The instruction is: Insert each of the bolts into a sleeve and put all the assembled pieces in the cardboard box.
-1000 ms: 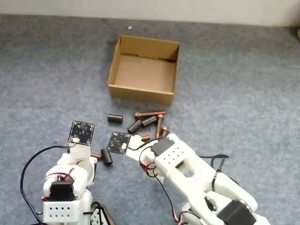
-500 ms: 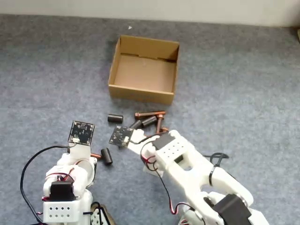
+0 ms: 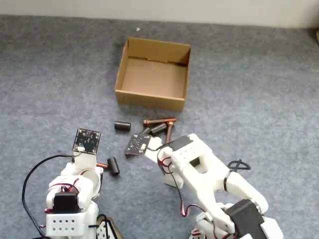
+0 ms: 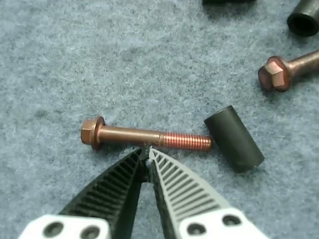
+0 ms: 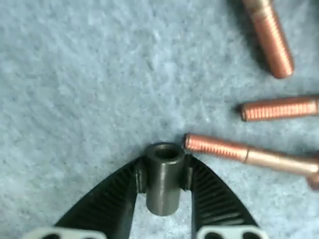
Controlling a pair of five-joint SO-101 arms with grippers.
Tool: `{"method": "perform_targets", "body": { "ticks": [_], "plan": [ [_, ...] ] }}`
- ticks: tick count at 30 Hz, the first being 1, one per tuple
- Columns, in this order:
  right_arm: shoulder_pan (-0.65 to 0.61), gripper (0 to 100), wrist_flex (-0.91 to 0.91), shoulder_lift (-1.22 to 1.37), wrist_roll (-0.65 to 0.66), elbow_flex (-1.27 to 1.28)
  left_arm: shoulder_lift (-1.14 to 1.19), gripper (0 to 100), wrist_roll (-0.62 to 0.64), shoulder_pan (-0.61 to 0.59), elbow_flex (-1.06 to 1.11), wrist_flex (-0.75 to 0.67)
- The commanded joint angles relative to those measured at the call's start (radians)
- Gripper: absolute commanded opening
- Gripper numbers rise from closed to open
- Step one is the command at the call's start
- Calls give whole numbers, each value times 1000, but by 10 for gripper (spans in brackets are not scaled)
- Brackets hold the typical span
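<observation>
**Black sleeve [image 5: 163, 181] clamped in the right gripper [image 5: 163, 168]; left gripper [image 4: 148, 152] closed beside a copper bolt [image 4: 144, 136]**

The right gripper's ribbed fingers [image 5: 122, 196] press on opposite sides of the black sleeve, whose open bore points away from the wrist. Whether the sleeve rests on the grey carpet [image 5: 75, 74] or hangs above it cannot be told. Just beside the bore lies the threaded tip of a nearby bolt [image 5: 224, 148]. Two further threaded ends [image 5: 279, 108] lie a little beyond it on the carpet.

The left gripper's fingers are pressed together with nothing between them. Their tips sit just beside the smooth shank of the copper bolt, which lies flat. At that bolt's threaded end lies a loose sleeve [image 4: 233, 138], tilted to the bolt's line; whether the two touch cannot be told.

In the high view, the right arm [image 3: 209, 179] extends over the cluster of parts in front of the cardboard box [image 3: 149, 99]. The left arm [image 3: 70, 199] sits folded by the near edge. A long bolt [image 3: 159, 121] lies parallel to the box's front wall, with a short sleeve [image 3: 122, 126] near it. The box stands open-topped, apart from all the parts.
</observation>
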Motion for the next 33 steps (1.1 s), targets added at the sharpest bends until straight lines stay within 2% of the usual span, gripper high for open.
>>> {"method": "perform_targets", "body": {
  "ticks": [1,8,11,13,20,23,27,30,33],
  "plan": [
    [21,107,25,28,9,16,-8,7,-8,-2,19,8],
    [25,101,27,30,9,18,-8,7,-8,-4,19,8],
    [27,17,74,2,6,7,-8,7,-8,-4,19,8],
    [27,11,133,-58,-2,7,-8,7,-8,-2,19,6],
    [27,5,254,-481,-212,12,-8,7,-5,-10,-48,2],
    [30,5,292,-668,-328,13,-8,7,-6,-53,-51,-37],
    [108,5,295,-842,-451,13,-8,8,-9,-81,-73,-103],
    [171,5,295,-869,-546,16,-8,24,-118,-70,-140,-100],
    [232,7,289,-871,-661,16,-5,88,-219,-88,-237,-98]
  ]
}}
